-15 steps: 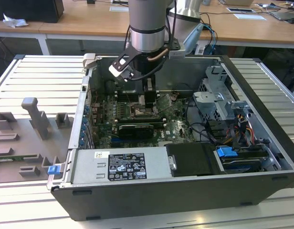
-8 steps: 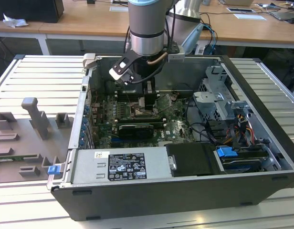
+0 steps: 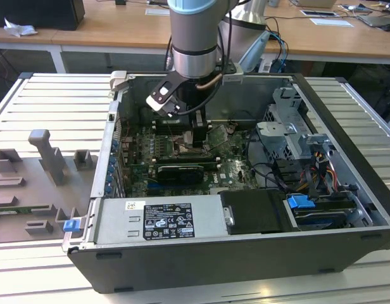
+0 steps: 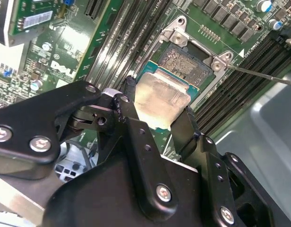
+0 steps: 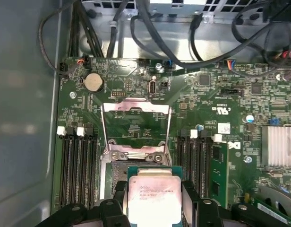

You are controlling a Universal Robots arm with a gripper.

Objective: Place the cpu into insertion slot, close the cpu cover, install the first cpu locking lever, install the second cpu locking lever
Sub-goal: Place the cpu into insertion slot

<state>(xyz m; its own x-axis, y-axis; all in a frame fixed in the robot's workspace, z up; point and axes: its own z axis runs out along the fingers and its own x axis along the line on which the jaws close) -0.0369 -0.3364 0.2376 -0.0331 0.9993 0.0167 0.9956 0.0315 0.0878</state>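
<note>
My gripper (image 3: 194, 136) reaches down inside the open computer case, over the green board. It is shut on the cpu (image 5: 152, 198), a flat square chip with a pale silver face, gripped on two opposite edges by the black fingers (image 5: 118, 197). In the second wrist view the cpu (image 4: 159, 99) hangs tilted just above and partly over the insertion slot (image 4: 183, 59), whose dark centre and grey rim show beyond it. The cpu cover (image 5: 136, 107), a thin silver frame with a square window, is swung open away from the insertion slot (image 5: 116, 174).
Long black memory slots (image 5: 79, 165) flank the socket on both sides. A thin metal lever rod (image 4: 259, 75) sticks out beside the socket. Cables (image 5: 197, 56) cross above the board, with a finned heatsink (image 5: 278, 144) to one side. The power supply (image 3: 163, 221) and drive cage (image 3: 296, 136) bound the case.
</note>
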